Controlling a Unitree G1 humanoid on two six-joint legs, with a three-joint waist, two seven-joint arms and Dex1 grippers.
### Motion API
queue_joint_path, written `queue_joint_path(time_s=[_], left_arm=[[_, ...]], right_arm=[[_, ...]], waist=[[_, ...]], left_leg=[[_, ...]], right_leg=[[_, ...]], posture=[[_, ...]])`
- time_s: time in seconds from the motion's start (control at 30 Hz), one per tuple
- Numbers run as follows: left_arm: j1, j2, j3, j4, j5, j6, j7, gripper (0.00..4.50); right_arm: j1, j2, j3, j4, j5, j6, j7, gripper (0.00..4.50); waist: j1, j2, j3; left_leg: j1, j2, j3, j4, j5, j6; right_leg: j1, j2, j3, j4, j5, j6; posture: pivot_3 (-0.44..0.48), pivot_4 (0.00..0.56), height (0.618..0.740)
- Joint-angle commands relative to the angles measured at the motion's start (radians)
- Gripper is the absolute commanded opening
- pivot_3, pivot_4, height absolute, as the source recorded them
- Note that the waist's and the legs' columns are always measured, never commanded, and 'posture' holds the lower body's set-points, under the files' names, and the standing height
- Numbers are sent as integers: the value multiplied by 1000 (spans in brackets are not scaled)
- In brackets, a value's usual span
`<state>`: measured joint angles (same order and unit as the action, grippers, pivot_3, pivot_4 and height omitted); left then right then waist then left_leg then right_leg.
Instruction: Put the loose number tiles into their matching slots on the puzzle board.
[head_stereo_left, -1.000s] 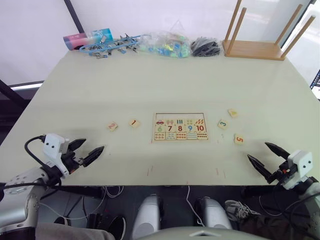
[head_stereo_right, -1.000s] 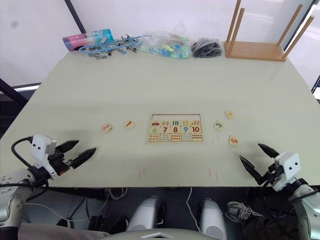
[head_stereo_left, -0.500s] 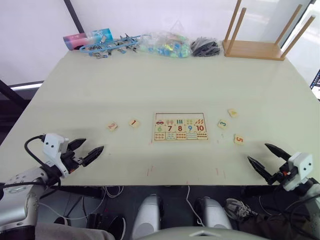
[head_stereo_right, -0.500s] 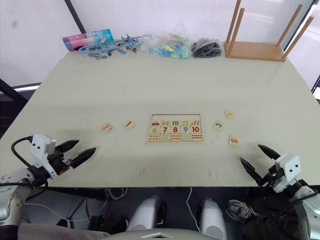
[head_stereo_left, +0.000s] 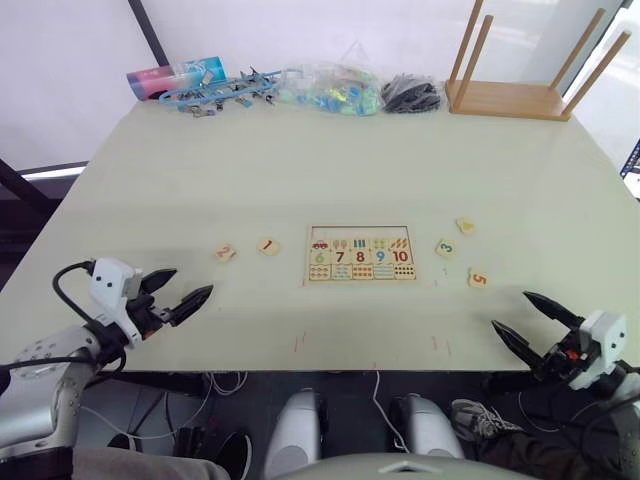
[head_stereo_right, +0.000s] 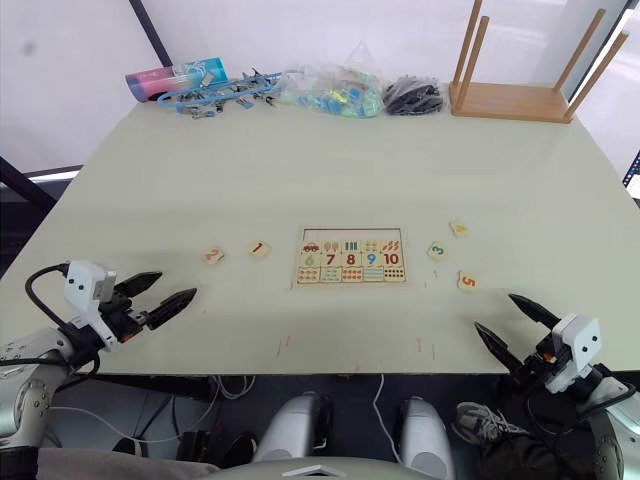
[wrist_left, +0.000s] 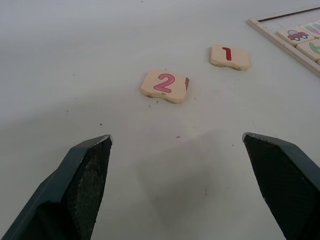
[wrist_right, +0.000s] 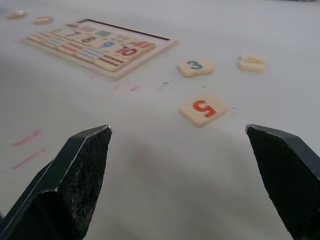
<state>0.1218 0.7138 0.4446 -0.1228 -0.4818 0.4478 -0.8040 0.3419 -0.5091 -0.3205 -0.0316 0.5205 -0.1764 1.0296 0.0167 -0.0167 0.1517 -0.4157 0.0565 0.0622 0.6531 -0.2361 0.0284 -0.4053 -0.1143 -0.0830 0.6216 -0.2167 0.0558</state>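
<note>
The puzzle board (head_stereo_left: 400, 232) lies flat at the table's middle, with the numbers 6 to 10 in place and an empty row of slots (head_stereo_left: 345, 233) along its far edge. Left of it lie tile 2 (head_stereo_left: 225, 253) and tile 1 (head_stereo_left: 268, 245). Right of it lie tile 3 (head_stereo_left: 446, 248), tile 5 (head_stereo_left: 478, 279) and one more tile (head_stereo_left: 465, 226) whose digit I cannot read. My left gripper (head_stereo_left: 194, 280) is open, near the front edge, short of tile 2 (wrist_left: 165, 85). My right gripper (head_stereo_left: 509, 309) is open too, short of tile 5 (wrist_right: 203, 110).
Along the far edge stand a pink and blue tube (head_stereo_left: 175, 78), blue clips (head_stereo_left: 225, 92), a clear bag of coloured pieces (head_stereo_left: 330, 92), a black bundle (head_stereo_left: 412, 93) and an upturned wooden stool (head_stereo_left: 510, 98). Red marks (head_stereo_left: 300, 342) dot the table's front.
The left gripper has crept a little forward towards tile 2. The right gripper has shifted slightly towards the front edge. The tiles and board lie as before.
</note>
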Motion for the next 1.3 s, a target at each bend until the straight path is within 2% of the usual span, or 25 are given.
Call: queue_joint_path(time_s=[0.03, 0.4, 0.57, 0.87, 1.23, 1.27, 1.3], left_arm=[[-59, 14, -32, -103, -30, 88, 52, 4439], [-254, -46, -258, -213, 40, 280, 251, 4439], [-348, -108, -347, -156, 109, 315, 338, 4439], [-420, -119, -416, -42, 185, 307, 340, 4439], [-412, -124, -445, -9, 209, 306, 295, 4439], [-412, -128, -445, -10, 211, 305, 295, 3924], [-409, -135, -444, -16, 206, 306, 293, 3631]], right_arm=[[4, -13, -1, -40, 39, -6, 54, 4500], [3, -13, -3, -82, 82, -8, 113, 4500], [-7, -15, -5, -91, 98, -19, 139, 4500], [-7, -11, -8, -109, 111, -19, 153, 4500], [-6, -13, -8, -119, 115, -18, 150, 4500], [-6, -12, -8, -121, 115, -17, 149, 4500], [-7, -12, -7, -122, 115, -17, 148, 4500]], waist=[[0, 0, 0], [0, 0, 0], [0, -1, 0], [-1, -1, 0], [0, -1, -1], [0, -1, -1], [0, -1, -1]], left_leg=[[0, 0, 0, 0, 0, 0], [1, -1, 1, 0, 2, 3], [1, -1, 3, 1, 3, 4], [1, -1, 5, 1, 3, 4], [2, -1, 6, 1, 3, 4], [2, -1, 6, 1, 3, 4], [2, -1, 6, 1, 3, 4]], right_leg=[[0, 0, 0, 0, 0, 0], [1, 5, 3, 1, 0, 0], [2, 8, 6, 1, 0, 0], [2, 9, 9, 1, 0, 0], [2, 9, 10, 1, 0, 0], [2, 9, 10, 1, 0, 0], [2, 9, 10, 1, 0, 0]], posture=[[0, 150, 737], [0, 150, 737], [0, 150, 737], [0, 150, 737], [0, 150, 737], [0, 150, 737], [0, 150, 737]])
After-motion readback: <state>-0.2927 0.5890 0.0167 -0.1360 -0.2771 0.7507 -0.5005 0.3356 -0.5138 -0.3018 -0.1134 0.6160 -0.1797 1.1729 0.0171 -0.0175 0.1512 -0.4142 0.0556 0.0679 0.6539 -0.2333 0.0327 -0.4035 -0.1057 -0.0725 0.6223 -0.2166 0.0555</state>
